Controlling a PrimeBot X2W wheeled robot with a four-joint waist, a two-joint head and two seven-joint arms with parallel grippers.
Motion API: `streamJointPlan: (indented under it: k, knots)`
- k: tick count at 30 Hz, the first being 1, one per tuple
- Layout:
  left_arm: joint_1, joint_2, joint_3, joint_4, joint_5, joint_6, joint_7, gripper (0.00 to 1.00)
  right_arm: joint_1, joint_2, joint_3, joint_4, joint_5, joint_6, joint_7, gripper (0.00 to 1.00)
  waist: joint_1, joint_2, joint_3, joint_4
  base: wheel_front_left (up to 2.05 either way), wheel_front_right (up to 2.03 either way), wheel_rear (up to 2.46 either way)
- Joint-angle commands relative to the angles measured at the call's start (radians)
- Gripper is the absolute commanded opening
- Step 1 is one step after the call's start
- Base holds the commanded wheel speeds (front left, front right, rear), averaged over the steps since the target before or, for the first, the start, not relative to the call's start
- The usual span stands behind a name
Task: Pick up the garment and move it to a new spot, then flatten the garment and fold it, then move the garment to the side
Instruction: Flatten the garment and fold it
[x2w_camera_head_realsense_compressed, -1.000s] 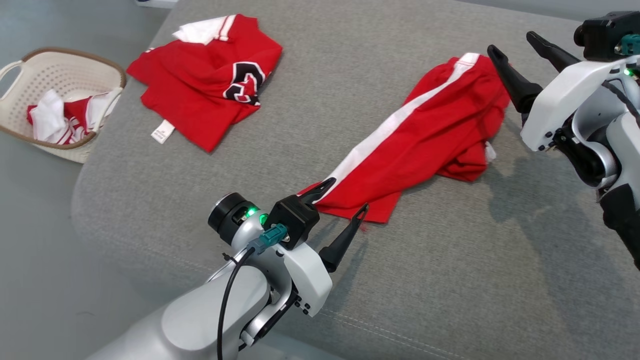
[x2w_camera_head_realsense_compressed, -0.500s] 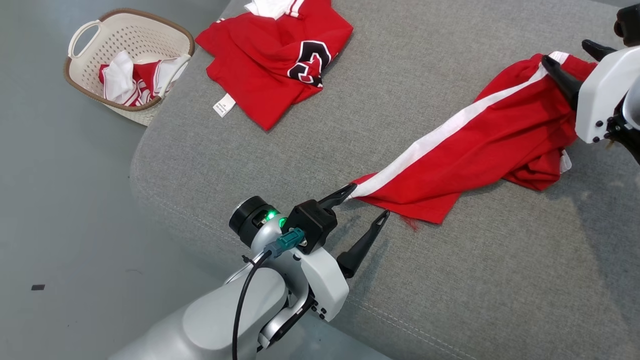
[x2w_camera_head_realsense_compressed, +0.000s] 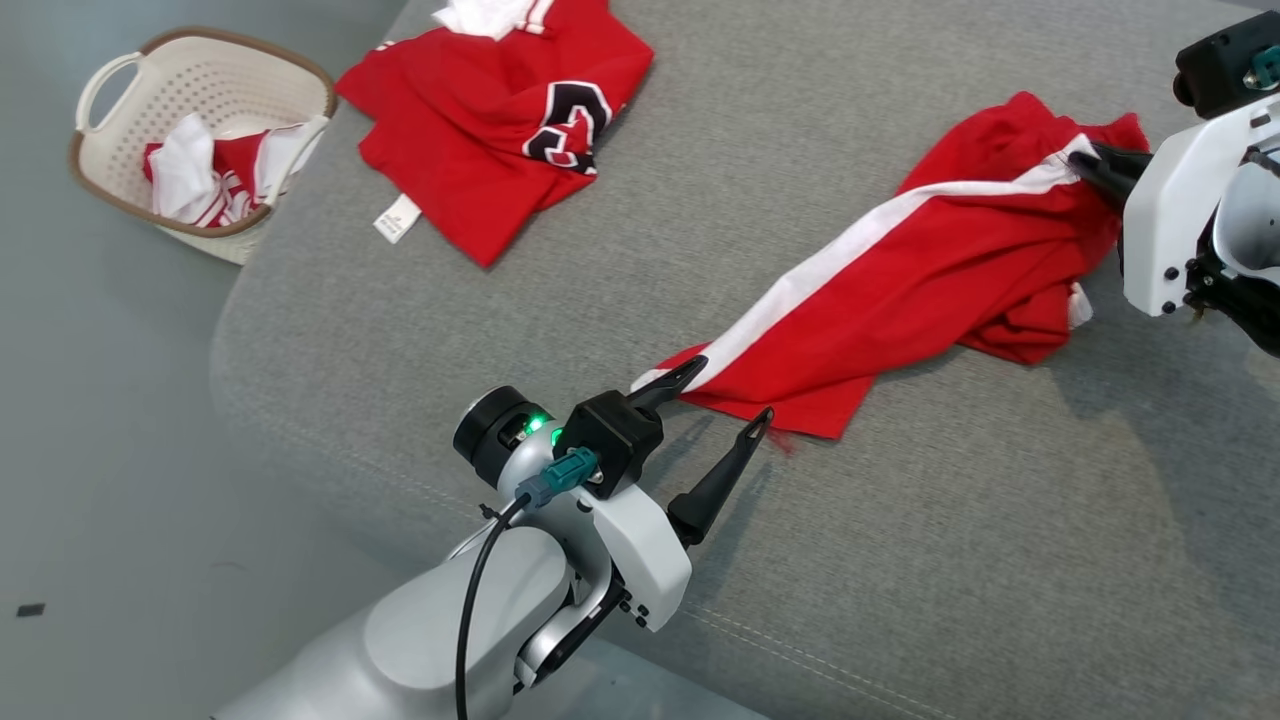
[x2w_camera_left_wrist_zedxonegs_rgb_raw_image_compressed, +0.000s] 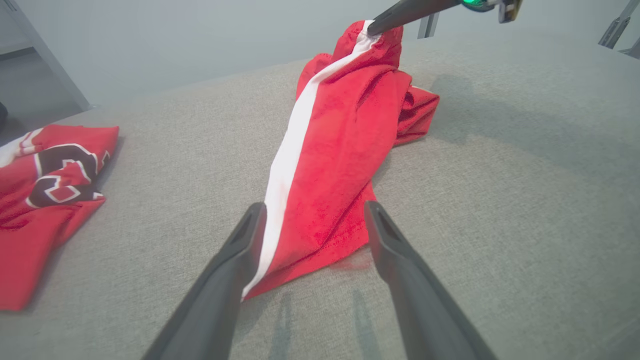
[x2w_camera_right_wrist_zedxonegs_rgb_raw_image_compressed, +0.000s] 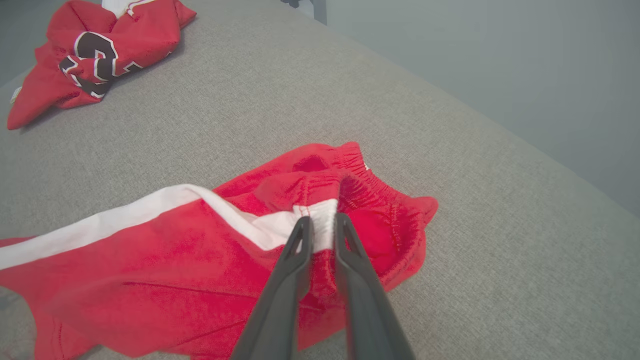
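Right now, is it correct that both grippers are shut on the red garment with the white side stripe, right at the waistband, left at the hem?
Not quite: the left gripper is open, fingers straddling the hem of the red garment with the white stripe, as the left wrist view shows. The right gripper is shut on the waistband.

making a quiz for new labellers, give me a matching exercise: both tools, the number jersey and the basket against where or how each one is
Column one: 1 left tool; 2 right tool; 3 number jersey; 4 basket.
Column two: a on the floor, clothes inside; b shut on the red garment at its waistband; c open, astride that garment's hem; d crumpled on the grey cushion.
Pairs: 1-c, 2-b, 3-d, 4-a.
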Motion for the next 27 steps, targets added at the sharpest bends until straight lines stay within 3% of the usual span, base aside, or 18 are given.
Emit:
streamJointPlan:
  k: [1, 7, 13, 18, 23, 24, 25, 27]
  knots:
    - [-0.025, 0.021, 0.040, -0.008, -0.009, -0.008, -0.014, 1.00, 0.009, -0.019, 0.002, -0.038, 0.022, 0.004, -0.020, 0.00, 0.0000, 0.0000, -0.002, -0.025, 0.00, 0.00, 0.00]
    - [-0.031, 0.020, 0.046, 0.006, -0.010, -0.016, -0.020, 1.00, 0.051, -0.090, -0.026, -0.141, 0.112, 0.004, -0.116, 0.00, 0.0000, 0.0000, -0.016, -0.103, 0.00, 0.00, 0.00]
    - [-0.036, 0.014, 0.046, 0.028, -0.014, -0.025, -0.022, 1.00, 0.235, -0.184, -0.034, -0.352, 0.234, 0.004, -0.170, 0.00, 0.0000, 0.0000, -0.027, -0.202, 0.00, 0.00, 0.00]
    - [-0.037, 0.010, 0.043, 0.044, -0.018, -0.030, -0.022, 1.00, 0.405, -0.219, -0.053, -0.454, 0.282, 0.004, -0.225, 0.00, 0.0000, 0.0000, -0.040, -0.246, 0.00, 0.00, 0.00]
    - [-0.035, 0.003, 0.035, 0.058, -0.020, -0.035, -0.021, 1.00, 0.565, -0.227, -0.092, -0.480, 0.311, 0.004, -0.281, 0.00, 0.0000, 0.0000, -0.054, -0.258, 0.00, 0.00, 0.00]
    - [-0.033, 0.002, 0.033, 0.059, -0.020, -0.036, -0.020, 1.00, 0.585, -0.228, -0.098, -0.479, 0.305, 0.004, -0.287, 0.43, 0.0000, 0.0000, -0.055, -0.259, 0.00, 0.00, 0.00]
    - [-0.032, 0.001, 0.031, 0.060, -0.020, -0.037, -0.020, 1.00, 0.600, -0.227, -0.106, -0.479, 0.295, 0.004, -0.296, 0.95, 0.0000, 0.0000, -0.057, -0.259, 0.00, 0.00, 0.00]
    - [-0.030, -0.001, 0.027, 0.064, -0.021, -0.039, -0.020, 1.00, 0.619, -0.223, -0.123, -0.479, 0.273, 0.004, -0.310, 1.00, 0.0000, 0.0000, -0.060, -0.259, 0.00, 0.00, 0.00]
